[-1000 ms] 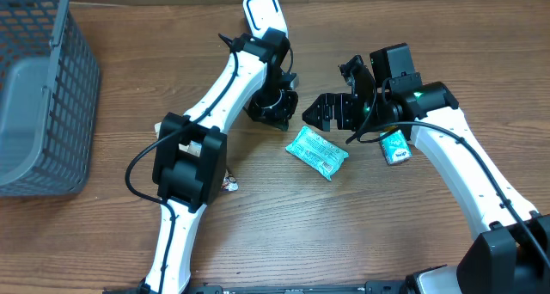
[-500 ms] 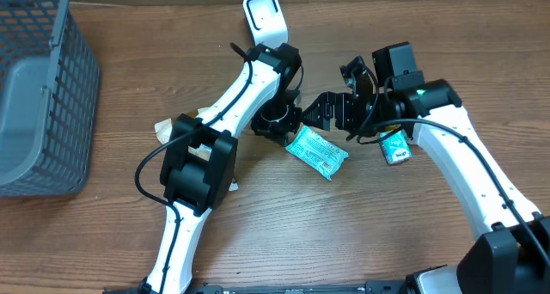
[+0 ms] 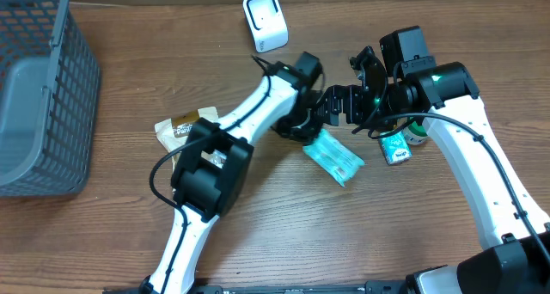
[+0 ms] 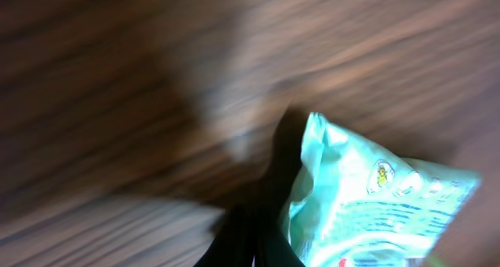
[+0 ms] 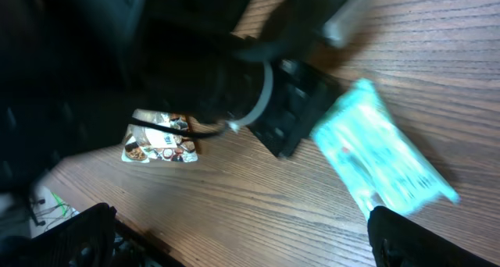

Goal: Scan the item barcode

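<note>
Teal packet (image 3: 337, 156) is lying at the tips of the left gripper (image 3: 314, 136), its upper-left edge sitting right at the fingers while the rest is trailing away to their lower right over the wooden table (image 3: 344, 234). In the blurred left wrist view, the packet's crimped edge is meeting the dark fingertip at the bottom of the frame. The fingers are pressing fully together, apparently pushing that thin edge.

Far to the left of those fingers, a gray mesh basket (image 3: 77, 96) is sitting at the table's edge. Nearer, a brown and white sachet (image 3: 179, 129) is lying flat beside the left arm, well behind the fingers. A white scanner (image 3: 265, 21) is standing up and to the left of the left fingertips, well apart from the packet.

Just to the right, the right gripper (image 3: 337, 107) is pointing toward the left one, hovering well above the packet's upper end. Its fingers (image 5: 82, 232) are spreading as wide as they go and are gripping nothing; the packet is lying between and ahead of them in the right wrist view. Further right, behind the right fingers, a small teal and white carton (image 3: 394, 147) is resting on the table.
</note>
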Tool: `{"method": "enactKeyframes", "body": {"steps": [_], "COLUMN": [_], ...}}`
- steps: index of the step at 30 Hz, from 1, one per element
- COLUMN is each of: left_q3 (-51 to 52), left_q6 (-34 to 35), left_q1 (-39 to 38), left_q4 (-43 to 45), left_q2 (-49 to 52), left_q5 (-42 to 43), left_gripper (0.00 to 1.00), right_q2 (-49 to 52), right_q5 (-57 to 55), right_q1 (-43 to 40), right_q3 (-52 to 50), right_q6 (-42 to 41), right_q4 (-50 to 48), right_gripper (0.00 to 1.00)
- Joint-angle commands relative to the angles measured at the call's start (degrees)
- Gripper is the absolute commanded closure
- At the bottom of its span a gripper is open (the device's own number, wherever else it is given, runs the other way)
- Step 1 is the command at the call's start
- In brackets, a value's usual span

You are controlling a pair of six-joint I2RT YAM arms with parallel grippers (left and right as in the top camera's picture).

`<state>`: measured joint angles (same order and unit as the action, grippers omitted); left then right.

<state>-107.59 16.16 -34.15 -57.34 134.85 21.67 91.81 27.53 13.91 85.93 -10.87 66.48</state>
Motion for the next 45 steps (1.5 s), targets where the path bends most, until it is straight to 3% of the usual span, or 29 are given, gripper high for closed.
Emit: {"method": "enactKeyframes", "body": {"steps": [1,8,15,19,24,27,30,33,39,45], "left_q3": [0.2,-4.2,-20.5,-24.2,-24.2,-24.2,-24.2,-24.2,-24.1,-20.3], "left_q6": [0.8,1.0,-4.0,-4.8,-5.7,-3.1,-2.3,-1.2,6.9,10.8], "left_q1": [-3.6,-0.5,10.7,17.2,21.2,23.7,25.4,27.1,28.7,28.7], "left_q4": [3.0,0.4,-16.4,-26.1,-30.9,-33.4,-34.4,-34.5,-38.6,-37.3], "left_q2": [-0.2,-0.5,-0.6,-0.6,-0.6,-1.0,-2.4,-5.7,-17.4,-30.0], "left_q5": [3.4,-1.2,-1.3,-6.0,-12.0,-17.5,-17.9,-18.9,-31.4,-32.8], "left_gripper": [0.96,0.96,0.96,0.96,0.95,0.96,0.96,0.95,0.96,0.95], "right_q2": [-1.1,-1.1,-1.0,-1.0,-0.8,0.8,3.0,7.0,13.2,16.0], "right_q5": [-1.0,-1.0,-1.0,-0.4,-0.9,-7.2,-10.0,-10.0,-10.4,-11.1], "right_q1": [-0.2,-0.2,-0.2,0.7,7.3,12.7,16.2,20.6,24.9,25.4], "right_q3": [1.3,1.3,1.3,1.1,-1.0,-1.5,-1.5,-1.5,-1.5,-1.5], "right_q6": [0.5,0.9,0.9,-4.4,-4.6,-10.2,-11.9,-11.9,-11.9,-11.9], "right_q4": [-0.1,-0.4,-1.9,-4.2,-7.9,-9.9,-11.6,-16.0,-22.5,-27.3], "right_gripper": [0.0,0.0,0.0,0.0,0.0,0.0,0.0,0.0,0.0,0.0]}}
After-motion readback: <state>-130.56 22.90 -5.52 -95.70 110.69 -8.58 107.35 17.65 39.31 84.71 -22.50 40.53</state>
